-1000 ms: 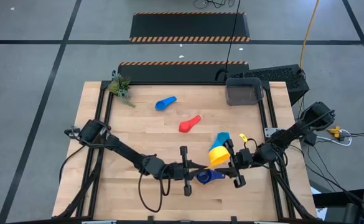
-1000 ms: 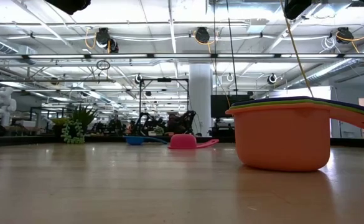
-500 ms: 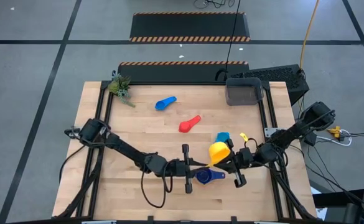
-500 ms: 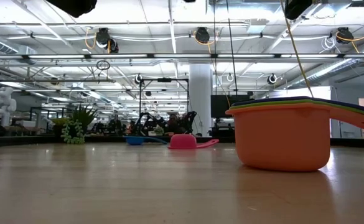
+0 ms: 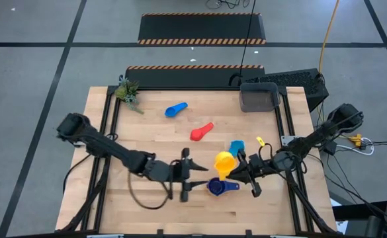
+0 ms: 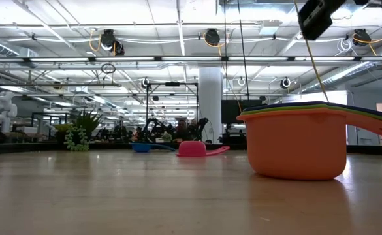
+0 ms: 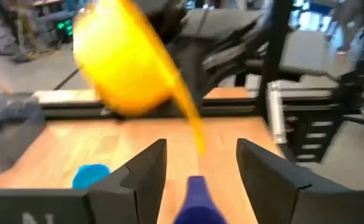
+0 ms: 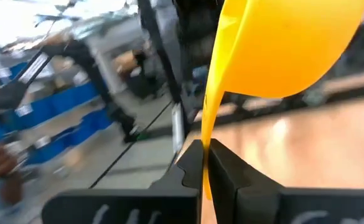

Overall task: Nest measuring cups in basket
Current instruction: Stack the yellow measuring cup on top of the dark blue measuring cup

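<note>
Near edge of the desk (image 5: 147, 218): both arms are seen meeting high over the front centre.

Left end effector (image 5: 185, 177): fingers (image 7: 145, 177) are spread apart, nothing between them. It is pointed right, toward the navy cup (image 5: 217, 187), which lies on top of a stack of cups below it with its handle toward the right.

Right end effector (image 5: 236, 173): fingers are pressed together on the handle of the yellow cup (image 5: 223, 162), which is held lifted off the desk and tilted. In the right wrist view the handle is seen pinched between the two dark fingers (image 8: 191, 165), the bowl hanging beyond them.

Just behind the yellow cup, the light blue cup (image 5: 236, 146) rests on the desk.

Mid desk: the red cup (image 5: 200, 131) lies alone. Farther and to the left, the blue cup (image 5: 174, 109).

In the low view an orange cup (image 6: 300, 148) stands upright close to the camera, with green and dark rims showing nested inside it.

Far right corner: the basket (image 5: 258, 97), dark grey, nothing visible inside. Far left corner: a small plant (image 5: 128, 92).
</note>
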Robot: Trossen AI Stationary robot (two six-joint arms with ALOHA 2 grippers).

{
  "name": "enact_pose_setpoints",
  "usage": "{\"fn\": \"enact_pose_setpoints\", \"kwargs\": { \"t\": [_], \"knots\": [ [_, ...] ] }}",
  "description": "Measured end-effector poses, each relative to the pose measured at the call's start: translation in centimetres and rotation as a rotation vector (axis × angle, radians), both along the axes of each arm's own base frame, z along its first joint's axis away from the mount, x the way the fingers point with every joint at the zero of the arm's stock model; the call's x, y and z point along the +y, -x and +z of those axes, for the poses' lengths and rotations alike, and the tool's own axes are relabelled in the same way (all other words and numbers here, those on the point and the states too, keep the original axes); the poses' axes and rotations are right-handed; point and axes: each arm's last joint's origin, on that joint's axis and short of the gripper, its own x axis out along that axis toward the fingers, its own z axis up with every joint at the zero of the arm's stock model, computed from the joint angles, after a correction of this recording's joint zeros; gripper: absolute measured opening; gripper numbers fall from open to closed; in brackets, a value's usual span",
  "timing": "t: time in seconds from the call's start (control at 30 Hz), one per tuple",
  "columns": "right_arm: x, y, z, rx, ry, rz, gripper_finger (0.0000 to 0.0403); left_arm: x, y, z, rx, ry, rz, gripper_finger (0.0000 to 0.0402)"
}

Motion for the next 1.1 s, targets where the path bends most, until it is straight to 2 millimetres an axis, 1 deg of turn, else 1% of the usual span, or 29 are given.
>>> {"fn": "enact_pose_setpoints", "kwargs": {
  "t": [0.07, 0.13, 0.23, 0.4, 0.5, 0.57, 0.67, 0.8, 0.87, 0.93, 1.1],
  "knots": [
    [-0.1, -0.1, -0.2, 0.039, -0.036, 0.074, 0.0001, -0.9, 0.7, 0.3, -0.003, -0.067, -0.032, 0.0199],
    [-0.1, -0.2, -0.5, 0.066, -0.033, 0.141, 0.0001, -1.9, 1.1, 0.2, -0.018, -0.167, -0.062, 0.0192],
    [0.1, -0.5, -1.5, 0.132, -0.024, 0.226, 0.0000, -3.0, 1.7, 0.7, -0.073, -0.317, -0.066, 0.0178],
    [0.1, -1.0, -2.1, 0.207, -0.151, 0.388, 0.0000, -3.8, 2.2, 0.6, -0.077, -0.554, -0.079, 0.0157],
    [0.2, -1.2, -2.6, 0.273, -0.256, 0.454, 0.0000, -4.1, 2.4, 0.7, -0.089, -0.624, -0.096, 0.0153],
    [0.4, -1.3, -3.0, 0.331, -0.322, 0.490, 0.0000, -4.2, 2.2, 0.4, -0.093, -0.652, -0.102, 0.0153],
    [0.9, -1.5, -3.6, 0.402, -0.419, 0.568, 0.0000, -4.7, 2.2, 0.1, -0.099, -0.746, -0.118, 0.0160],
    [1.7, -1.6, -3.7, 0.407, -0.525, 0.671, 0.0000, -6.1, 2.0, -1.3, -0.120, -0.900, -0.174, 0.0178],
    [1.9, -1.6, -4.0, 0.451, -0.556, 0.733, 0.0000, -6.7, 1.4, -1.9, -0.160, -0.950, -0.183, 0.0186],
    [2.0, -1.6, -4.3, 0.497, -0.580, 0.785, 0.0000, -7.2, 1.2, -2.5, -0.168, -1.038, -0.199, 0.0191],
    [2.2, -1.6, -4.6, 0.593, -0.635, 0.845, 0.0000, -8.2, -0.1, -3.4, -0.170, -1.191, -0.230, 0.0189]
  ]
}}
